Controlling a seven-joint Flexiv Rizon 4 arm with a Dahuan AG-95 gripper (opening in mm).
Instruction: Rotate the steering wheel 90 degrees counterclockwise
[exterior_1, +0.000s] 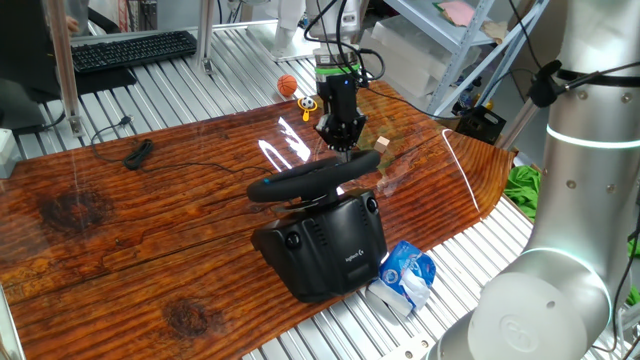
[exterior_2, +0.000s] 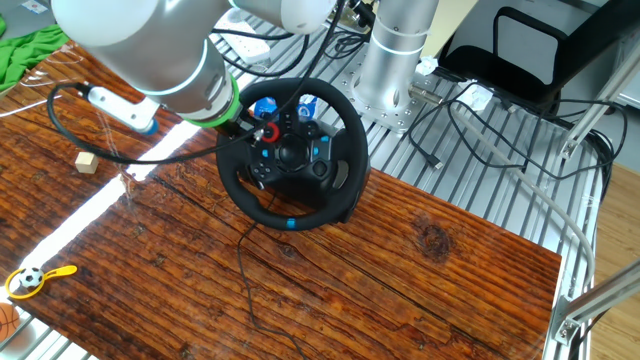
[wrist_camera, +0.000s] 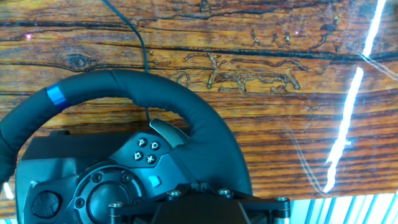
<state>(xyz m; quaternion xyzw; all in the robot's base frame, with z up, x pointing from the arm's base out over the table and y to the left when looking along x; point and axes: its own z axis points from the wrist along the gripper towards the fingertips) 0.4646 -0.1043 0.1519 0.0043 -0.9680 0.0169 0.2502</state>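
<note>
The steering wheel (exterior_1: 300, 178) is a black padded rim on a bulky black base (exterior_1: 325, 250) with a white logo, in the middle of the wooden table. Its blue stripe (exterior_2: 290, 224) sits at the rim's near edge in the other fixed view and at the upper left of the rim (wrist_camera: 56, 96) in the hand view. My gripper (exterior_1: 345, 148) points down at the rim's far right part, at or just above it. In the hand view the fingertips (wrist_camera: 198, 185) stand close together with nothing between them. In the other fixed view the arm hides part of the gripper.
A small wooden block (exterior_1: 384, 144) lies right of the gripper. An orange ball (exterior_1: 287, 86) and a yellow toy (exterior_1: 307, 102) lie behind it. A blue-white packet (exterior_1: 405, 275) lies by the base. A black cable (exterior_1: 140, 152) runs on the left. A keyboard (exterior_1: 133, 48) is far back.
</note>
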